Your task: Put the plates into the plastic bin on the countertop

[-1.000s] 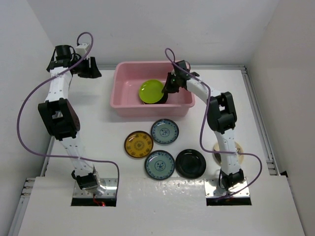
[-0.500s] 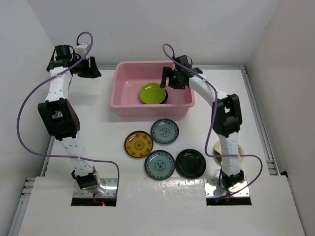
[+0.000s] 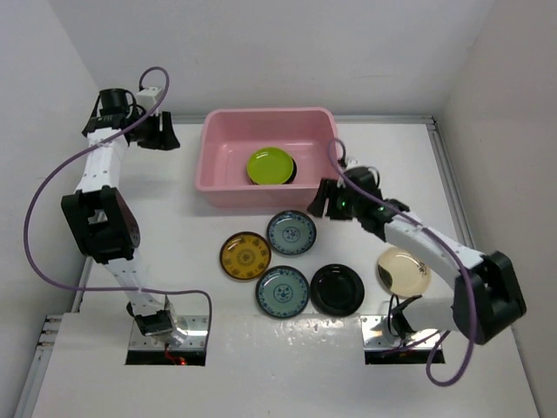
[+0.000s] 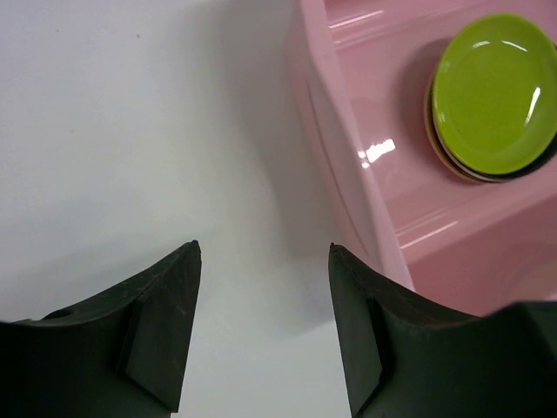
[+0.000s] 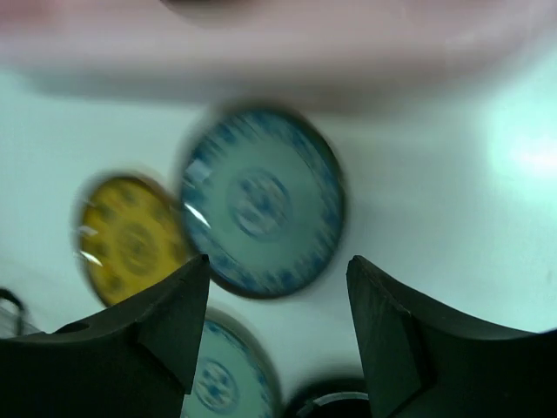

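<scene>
The pink plastic bin (image 3: 214, 164) stands at the back of the white countertop (image 3: 183, 261). A lime green plate (image 3: 269, 165) lies in it on top of a small stack with a black edge. Five plates lie in front of the bin: blue-grey (image 3: 291, 232), yellow-brown (image 3: 245, 256), a second blue-grey (image 3: 282, 292), glossy black (image 3: 337, 290) and cream (image 3: 403, 270). My right gripper (image 3: 320, 204) hovers open and empty beside the upper blue-grey plate (image 5: 261, 200). My left gripper (image 3: 165, 133) stands open and empty left of the bin (image 4: 344, 165).
White walls close in the back and both sides. Thin metal edging (image 3: 452, 187) runs along the right side of the countertop. The right wrist view is motion-blurred; it shows the bin's front wall (image 5: 278, 26) just beyond the plates.
My right gripper opened and let go of the lime green plate, which now lies on the stack. The right arm swung back out of the bin, uncovering the cream plate. The left arm barely moved.
</scene>
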